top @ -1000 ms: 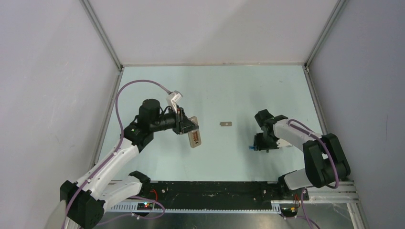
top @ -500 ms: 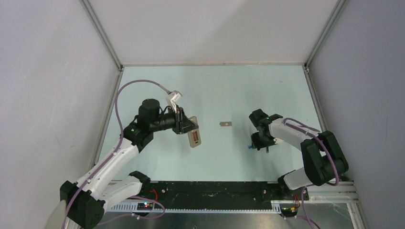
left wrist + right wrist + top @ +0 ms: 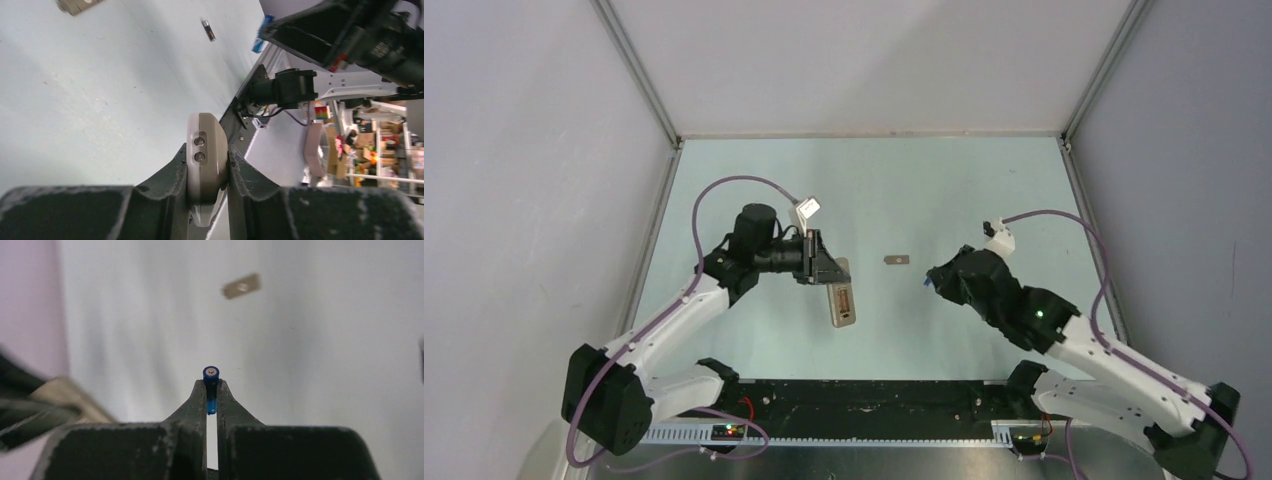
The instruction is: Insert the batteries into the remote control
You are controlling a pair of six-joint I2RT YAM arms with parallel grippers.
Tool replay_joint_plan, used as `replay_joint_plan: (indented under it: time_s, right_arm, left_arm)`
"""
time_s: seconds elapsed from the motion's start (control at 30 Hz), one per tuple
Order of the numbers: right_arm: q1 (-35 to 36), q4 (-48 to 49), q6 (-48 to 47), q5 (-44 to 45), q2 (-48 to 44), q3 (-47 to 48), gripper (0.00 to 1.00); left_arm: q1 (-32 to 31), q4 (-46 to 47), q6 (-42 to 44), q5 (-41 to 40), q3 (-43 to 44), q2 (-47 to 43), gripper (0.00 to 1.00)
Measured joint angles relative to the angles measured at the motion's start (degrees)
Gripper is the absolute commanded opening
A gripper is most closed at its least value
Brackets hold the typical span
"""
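Top external view, pale green flat table point(image 3: 754, 180), left gripper point(image 3: 822, 272) pinched tight on slim tan and white remote control point(image 3: 842, 304) held above table, right gripper point(image 3: 932, 281) squeezing tiny blue battery point(image 3: 211, 372), small grey flat piece point(image 3: 896, 260) lying between both grippers, tiny black battery point(image 3: 208, 30) lying on table

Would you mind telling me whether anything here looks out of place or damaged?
Nothing looks damaged or spilled. One small tan plate lies loose mid-table, apart from the remote control held by the left gripper; possibly its battery cover.
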Motion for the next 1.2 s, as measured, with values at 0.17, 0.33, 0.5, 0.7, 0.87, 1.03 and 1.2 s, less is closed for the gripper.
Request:
replay_joint_plan:
  time_s: [0.17,0.33,0.5,0.7,0.87,1.03,1.2]
  right_arm:
    - [6.86,11.34,-14.86,-3.74,-9.01,-3.56,0.0]
    - [16.81,21.99,-25.33,-5.68,-8.59,-4.26,0.0]
    - [24.72,29.03,-32.09,-3.02,-3.82,-4.26,0.0]
    - [26.95,33.66,-35.63,-1.16,-0.22,-4.13,0.0]
    - [27.39,35.85,-36.96,-0.63,1.62,-4.04,0.0]
    - [27.58,37.57,-37.4,-0.07,3.74,-4.02,0.0]
    - [27.8,37.66,-37.4,1.14,5.11,-4.02,0.0]
  left_arm:
    - [-1.9,-0.24,-4.7,2.1,0.7,1.62,0.0]
    - [-5.11,-0.07,-8.0,2.49,3.08,1.9,0.0]
    - [-6.27,0.22,-10.64,1.81,3.93,1.92,0.0]
    - [-6.32,0.07,-12.61,0.02,3.93,1.97,0.0]
    - [-6.32,0.07,-13.97,-1.01,3.91,2.25,0.0]
    - [-6.32,0.07,-15.13,-1.29,3.91,2.6,0.0]
    - [-6.32,0.07,-15.1,-1.29,3.91,2.78,0.0]
